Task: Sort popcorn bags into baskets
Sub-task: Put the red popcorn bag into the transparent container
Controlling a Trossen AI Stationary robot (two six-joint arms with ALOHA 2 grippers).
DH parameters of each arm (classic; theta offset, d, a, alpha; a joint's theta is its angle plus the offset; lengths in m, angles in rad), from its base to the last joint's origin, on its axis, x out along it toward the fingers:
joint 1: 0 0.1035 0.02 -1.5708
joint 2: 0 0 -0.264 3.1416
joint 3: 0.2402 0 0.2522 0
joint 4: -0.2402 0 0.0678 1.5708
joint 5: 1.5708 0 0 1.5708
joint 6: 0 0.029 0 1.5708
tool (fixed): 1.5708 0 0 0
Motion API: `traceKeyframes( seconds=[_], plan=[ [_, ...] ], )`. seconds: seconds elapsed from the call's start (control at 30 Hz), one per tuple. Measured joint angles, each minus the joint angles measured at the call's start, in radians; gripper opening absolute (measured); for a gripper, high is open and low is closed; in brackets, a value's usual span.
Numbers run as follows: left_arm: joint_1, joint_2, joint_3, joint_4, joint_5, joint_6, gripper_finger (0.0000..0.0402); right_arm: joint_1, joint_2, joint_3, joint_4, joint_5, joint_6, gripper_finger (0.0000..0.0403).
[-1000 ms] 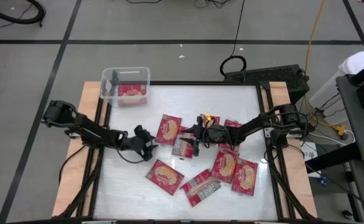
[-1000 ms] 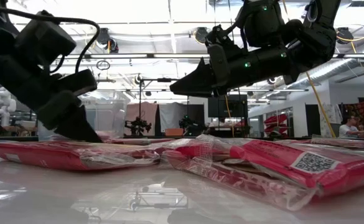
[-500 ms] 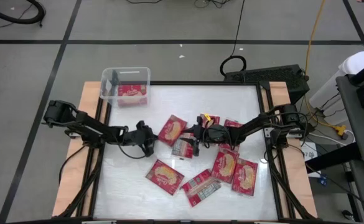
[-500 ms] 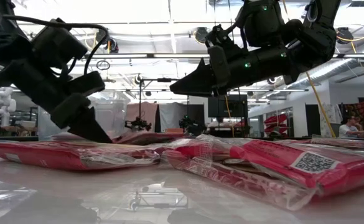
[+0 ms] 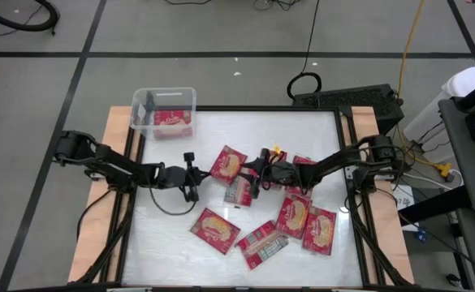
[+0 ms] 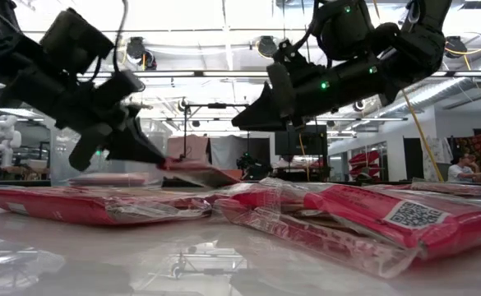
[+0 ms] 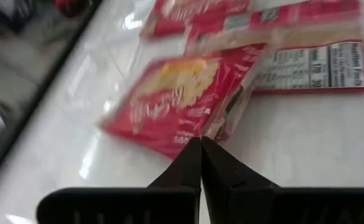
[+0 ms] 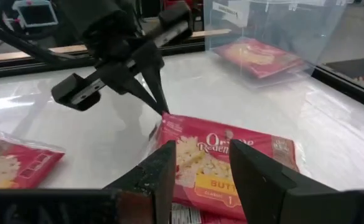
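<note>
1. Left gripper (image 5: 195,173) sits mid-bench w/ jaws shut on the corner edge of one popcorn bag (image 5: 228,164); in the low view that bag's end is lifted off the surface, the rest sagging behind.
2. Right gripper (image 5: 256,172) hovers just beside the same bag, jaws parted, holding nothing; its wrist view looks straight onto the bag's popcorn-picture face.
3. Other packets (image 5: 215,228) lie scattered flat on the white bench (image 5: 245,122), some face up, some print side up, a few overlapping near the right arm.
4. Basket (image 5: 164,111) is at the bench's far left corner, clear plastic, w/ one packet already inside.
5. Handling, as I judge it: bags look light, flat, floppy; glossy film prob. slippery, so a thin edge pinch could slip or let the bag swing.
6. Best hold: sealed seam or corner, as now, deep enough to bite both film layers; contents likely crush if squeezed mid-face.
7. Risk: dragging neighbours along or catching the basket rim on the drop.
</note>
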Motion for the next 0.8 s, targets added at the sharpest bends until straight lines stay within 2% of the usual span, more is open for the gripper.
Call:
traceKeyframes(
  seconds=[0.1,0.23,0.37,0.47,0.6,0.73,0.8],
  plan=[
    [-0.006,-0.031,0.000,0.012,-0.001,0.143,0.0003,-0.033,-0.060,0.000,-0.053,-0.021,0.032,0.0144],
    [-0.013,-0.077,0.000,0.039,0.000,0.344,0.0003,-0.073,-0.134,0.000,-0.072,-0.063,-0.011,0.0144],
    [-0.013,-0.110,0.000,0.077,0.015,0.507,0.0002,-0.146,-0.163,0.047,-0.110,-0.254,0.001,0.0146],
    [-0.013,-0.122,0.000,0.108,0.058,0.626,0.0002,-0.195,-0.153,0.137,-0.267,-0.379,-0.021,0.0158],
    [-0.011,-0.144,0.000,0.159,0.091,0.710,0.0002,-0.262,-0.130,0.245,-0.465,-0.559,-0.132,0.0192],
    [-0.001,-0.161,0.000,0.158,0.120,0.775,0.0002,-0.333,-0.114,0.280,-0.496,-0.766,-0.224,0.0226],
    [0.008,-0.166,0.000,0.156,0.146,0.788,0.0002,-0.362,-0.101,0.285,-0.481,-0.810,-0.229,0.0237]
  ],
)
